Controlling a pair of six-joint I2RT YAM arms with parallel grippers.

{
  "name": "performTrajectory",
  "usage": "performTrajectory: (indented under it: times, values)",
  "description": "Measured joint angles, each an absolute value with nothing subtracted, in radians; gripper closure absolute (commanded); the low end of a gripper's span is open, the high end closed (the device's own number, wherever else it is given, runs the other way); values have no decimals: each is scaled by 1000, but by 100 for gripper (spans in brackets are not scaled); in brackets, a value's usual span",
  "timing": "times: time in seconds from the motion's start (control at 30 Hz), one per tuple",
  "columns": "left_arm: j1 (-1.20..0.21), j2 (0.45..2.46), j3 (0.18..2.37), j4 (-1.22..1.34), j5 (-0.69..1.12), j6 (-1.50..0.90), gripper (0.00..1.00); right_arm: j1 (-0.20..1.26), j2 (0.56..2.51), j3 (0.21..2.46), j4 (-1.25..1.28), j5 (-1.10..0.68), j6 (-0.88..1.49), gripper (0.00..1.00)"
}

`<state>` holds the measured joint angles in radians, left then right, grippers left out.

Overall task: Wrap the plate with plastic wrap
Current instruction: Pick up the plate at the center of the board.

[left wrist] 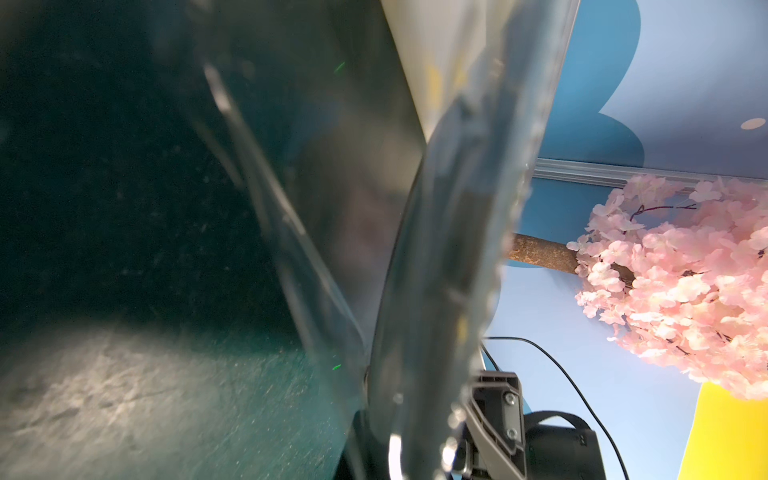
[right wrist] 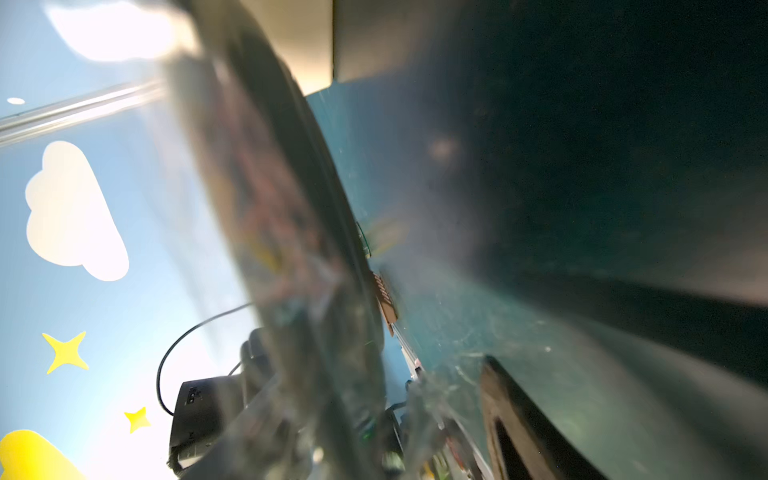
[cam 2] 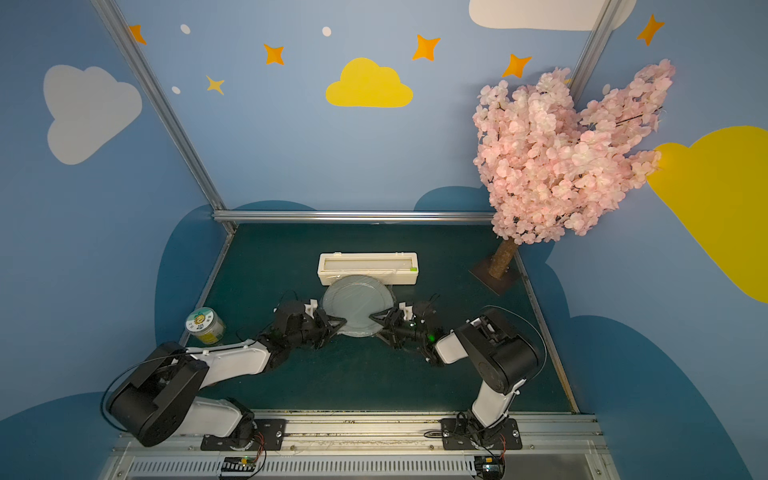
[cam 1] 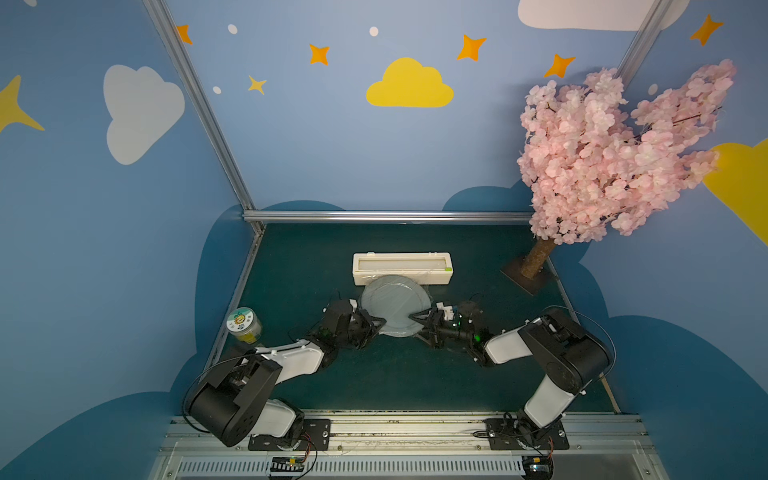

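Two claws meet the plate (cam 1: pixel 395 305) from its sides, low over the desk (cam 1: pixel 374 374). On the left, the left claw (cam 1: pixel 380 322) is closed tight, its tips at the plate's near-left rim. Whether film or rim sits between them I cannot tell. The plate lies in the middle, its far edge just in front of the cream dispenser box (cam 1: pixel 401 268). The plastic wrap (left wrist: pixel 286 232) is draped over the plate, glossy and creased, and a loose fold hangs off the rim in the left wrist view. On the right, the right claw (cam 1: pixel 412 316) points at the near-right rim. It stands part open and holds nothing.

The step looks like tucking the film's side edges under the rim. Done well, each side is drawn outward and down before it goes under, both evenly, so the sheet lies taut and the plate does not slide. Film this thin likely clings to itself and tears at a sharp pull, so slow, shallow moves suit it.

The desk is dark green and matt. A small lidded jar (cam 1: pixel 244 325) stands at its left edge and a silver rail (cam 1: pixel 386 216) closes the back. A pink blossom tree (cam 1: pixel 615 158) leans over the right corner, against blue walls with clouds and stars.
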<state>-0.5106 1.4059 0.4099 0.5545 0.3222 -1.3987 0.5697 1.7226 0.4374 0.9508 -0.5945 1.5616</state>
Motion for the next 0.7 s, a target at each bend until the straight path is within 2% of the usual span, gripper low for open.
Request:
performTrajectory:
  times: [0.17, 0.47, 0.6, 0.63, 0.7]
  values:
    - [-511, 1400, 411, 550, 349, -1394, 97, 487, 1722, 444, 945, -667, 1512, 42]
    - [-505, 1398, 412, 564, 390, -1399, 97, 483, 1722, 496, 946, -726, 1488, 65]
    - [-501, 1398, 412, 592, 392, -1406, 96, 480, 1728, 508, 946, -727, 1489, 85]
    - [-500, 1398, 412, 597, 394, -1408, 92, 480, 1728, 508, 945, -726, 1490, 89]
    - [-497, 1399, 414, 606, 400, -1412, 74, 480, 1730, 508, 936, -724, 1452, 93]
